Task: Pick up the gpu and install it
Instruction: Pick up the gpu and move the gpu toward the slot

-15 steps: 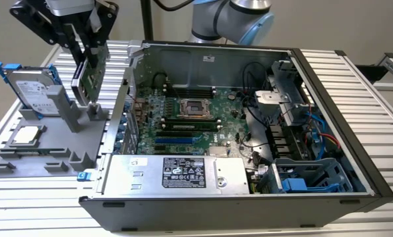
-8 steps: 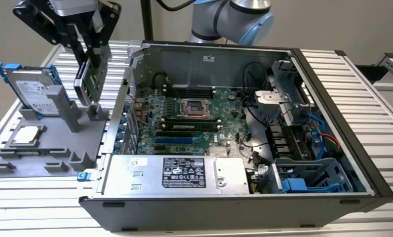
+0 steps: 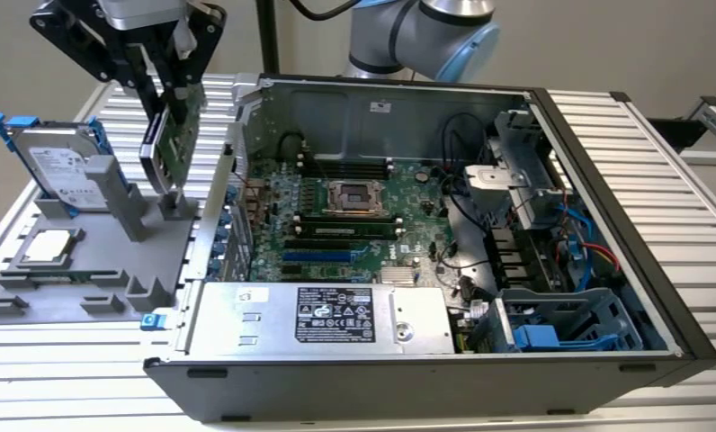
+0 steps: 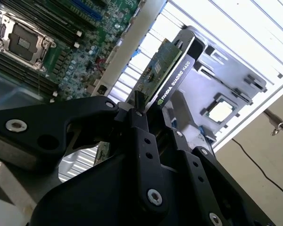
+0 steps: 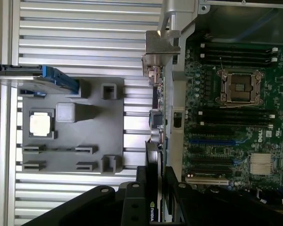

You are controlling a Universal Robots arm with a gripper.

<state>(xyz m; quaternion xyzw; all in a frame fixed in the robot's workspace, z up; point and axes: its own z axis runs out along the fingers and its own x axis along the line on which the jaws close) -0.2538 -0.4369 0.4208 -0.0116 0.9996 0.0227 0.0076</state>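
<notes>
Gripping the gpu [image 3: 166,148] in the closed tool [image 3: 174,97], upright by the grey fixture [image 3: 46,301], just beside the open computer case [image 3: 454,382]. Carrying step, judging by this; not yet seated. Calls for squaring with the blue expansion slot [image 3: 316,255].

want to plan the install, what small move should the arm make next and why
Probably a short sideways carry toward the exterior view's right, over the wall of the open case. The pincer is shut on the gpu, upright above the gray holder, outside that case, while the motherboard's expansion slots lie inside it.
</notes>
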